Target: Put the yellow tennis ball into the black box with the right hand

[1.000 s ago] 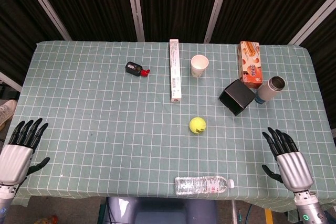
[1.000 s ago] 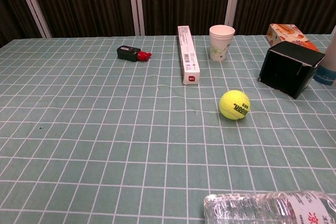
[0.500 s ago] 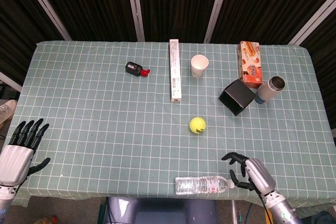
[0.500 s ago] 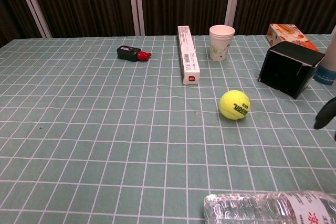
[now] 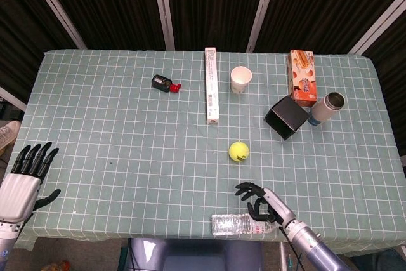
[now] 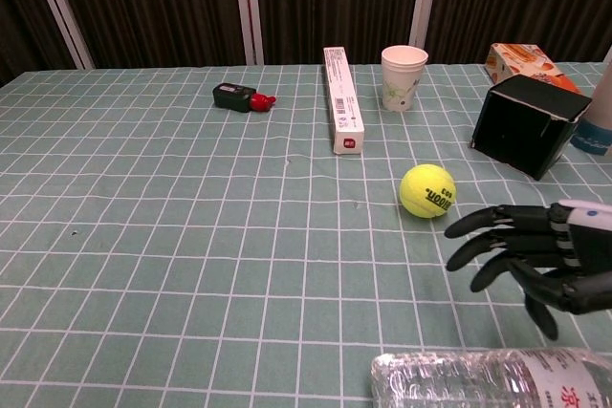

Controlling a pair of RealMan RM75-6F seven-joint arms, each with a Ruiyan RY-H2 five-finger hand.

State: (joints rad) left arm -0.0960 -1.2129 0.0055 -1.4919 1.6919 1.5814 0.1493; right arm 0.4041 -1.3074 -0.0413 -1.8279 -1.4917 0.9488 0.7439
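The yellow tennis ball (image 5: 238, 151) (image 6: 427, 190) lies on the checked cloth near the table's middle. The black box (image 5: 286, 117) (image 6: 529, 124) stands tilted behind and to the right of it, its open side hard to make out. My right hand (image 5: 261, 204) (image 6: 535, 251) hovers low in front of the ball and slightly to its right, fingers spread toward it, holding nothing and apart from the ball. My left hand (image 5: 24, 179) rests open at the table's near left corner, seen only in the head view.
A clear water bottle (image 5: 244, 224) (image 6: 492, 381) lies just under my right hand at the front edge. Behind the ball stand a long white carton (image 5: 211, 85), a paper cup (image 5: 240, 80), an orange snack box (image 5: 302, 77), a steel flask (image 5: 327, 108) and a small black-and-red bottle (image 5: 165, 83).
My right hand has swung from the near right corner leftward across the front edge, over the water bottle, toward the ball. The left hand and all objects stay still.
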